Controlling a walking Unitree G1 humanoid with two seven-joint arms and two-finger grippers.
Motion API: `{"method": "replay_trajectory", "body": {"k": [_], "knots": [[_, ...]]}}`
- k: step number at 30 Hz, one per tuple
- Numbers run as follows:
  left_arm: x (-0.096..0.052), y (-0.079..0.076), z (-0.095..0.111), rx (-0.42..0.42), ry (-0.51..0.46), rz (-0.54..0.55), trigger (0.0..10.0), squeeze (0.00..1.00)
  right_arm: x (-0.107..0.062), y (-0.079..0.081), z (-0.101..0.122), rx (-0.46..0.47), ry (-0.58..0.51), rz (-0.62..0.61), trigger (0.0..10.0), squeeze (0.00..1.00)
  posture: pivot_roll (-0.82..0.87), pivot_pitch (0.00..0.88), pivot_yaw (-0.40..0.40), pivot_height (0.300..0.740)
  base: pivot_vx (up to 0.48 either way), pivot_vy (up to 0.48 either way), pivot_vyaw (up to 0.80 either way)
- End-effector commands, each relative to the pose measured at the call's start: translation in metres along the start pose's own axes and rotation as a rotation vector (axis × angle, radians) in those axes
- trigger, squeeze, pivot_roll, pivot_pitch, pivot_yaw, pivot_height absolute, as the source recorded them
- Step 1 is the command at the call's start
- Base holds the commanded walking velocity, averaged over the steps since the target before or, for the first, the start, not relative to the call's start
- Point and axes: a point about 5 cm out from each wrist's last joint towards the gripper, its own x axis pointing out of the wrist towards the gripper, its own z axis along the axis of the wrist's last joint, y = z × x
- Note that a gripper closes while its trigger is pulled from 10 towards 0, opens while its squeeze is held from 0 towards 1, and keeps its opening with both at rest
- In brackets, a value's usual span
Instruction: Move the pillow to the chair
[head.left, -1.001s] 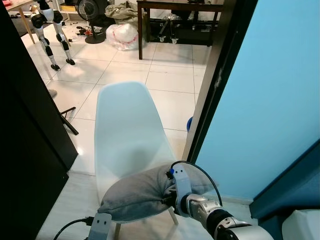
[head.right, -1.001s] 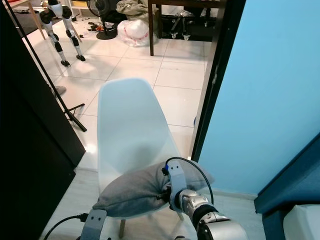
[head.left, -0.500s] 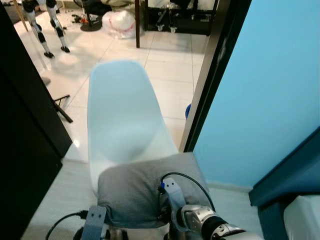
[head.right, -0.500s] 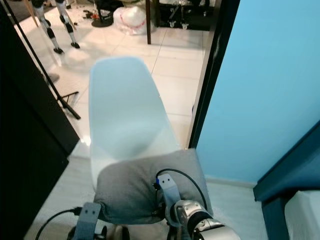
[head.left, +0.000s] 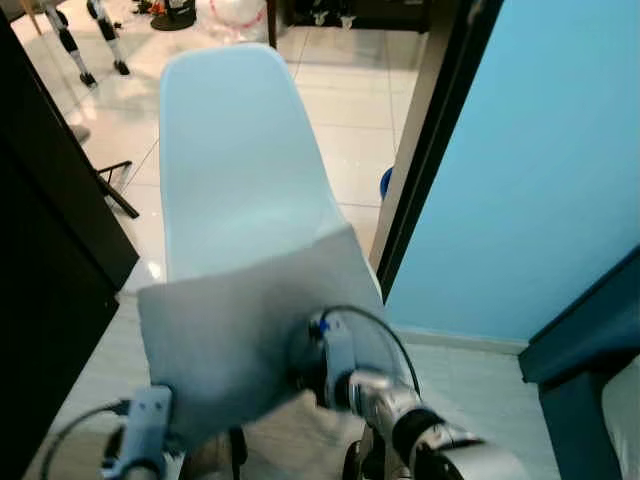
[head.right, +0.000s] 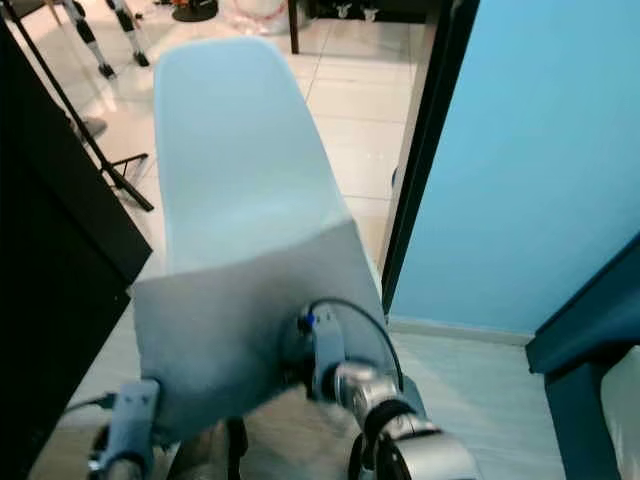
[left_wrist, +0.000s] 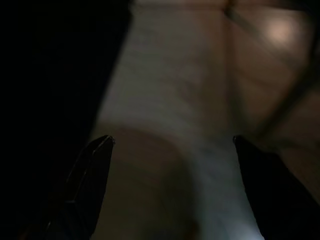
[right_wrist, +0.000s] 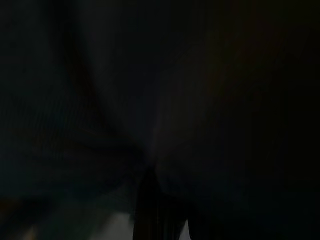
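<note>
The grey pillow (head.left: 225, 335) hangs in front of the white chair (head.left: 235, 165), covering the front of its seat, held up by the right gripper (head.left: 305, 355), whose fingers are buried in the fabric and pinch it. The left gripper (left_wrist: 170, 150) is spread wide with nothing between its fingers, low beside the pillow above the tiled floor (head.left: 345, 120).

White moulded chair (head.left: 235, 170) stands on pale tiled floor (head.left: 345, 130), directly beyond the right gripper's (head.left: 305, 352) jaws. Grey pillow (head.left: 225, 335) covers the seat's front, its near edge at those jaws. Backrest bare. Black stand legs (head.left: 115, 190) on tiles, beside chair.
</note>
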Motion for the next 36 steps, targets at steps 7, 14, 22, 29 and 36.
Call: {"method": "replay_trajectory", "body": {"k": [7,14,22,29,36], "knots": [[0.003,0.008,0.01,-0.013,-0.057,0.047,10.0,0.0,0.016,0.025,0.059,-0.055,-0.202,-0.128,10.0,0.0,0.11,0.226,-0.013,0.49,0.0,0.0,0.0],[0.003,0.007,0.009,-0.014,-0.053,0.045,10.0,0.0,0.011,0.009,0.057,-0.142,-0.169,-0.274,10.0,0.0,0.11,0.222,-0.017,0.455,0.0,0.0,0.0],[0.003,0.002,0.01,-0.015,-0.053,0.029,10.0,0.0,0.003,-0.008,0.051,-0.125,-0.174,-0.393,10.0,0.0,0.11,0.212,-0.009,0.435,0.0,0.0,0.0],[0.004,-0.003,0.013,-0.012,-0.05,0.01,10.0,0.0,0.001,-0.009,0.049,-0.071,-0.207,-0.334,10.0,1.0,0.1,0.202,-0.009,0.435,0.0,0.0,0.0],[0.006,-0.009,0.015,-0.016,-0.042,-0.01,10.0,0.0,-0.007,-0.021,0.053,0.025,-0.284,-0.31,10.0,1.0,0.09,0.183,-0.008,0.435,0.0,0.0,0.0]]}}
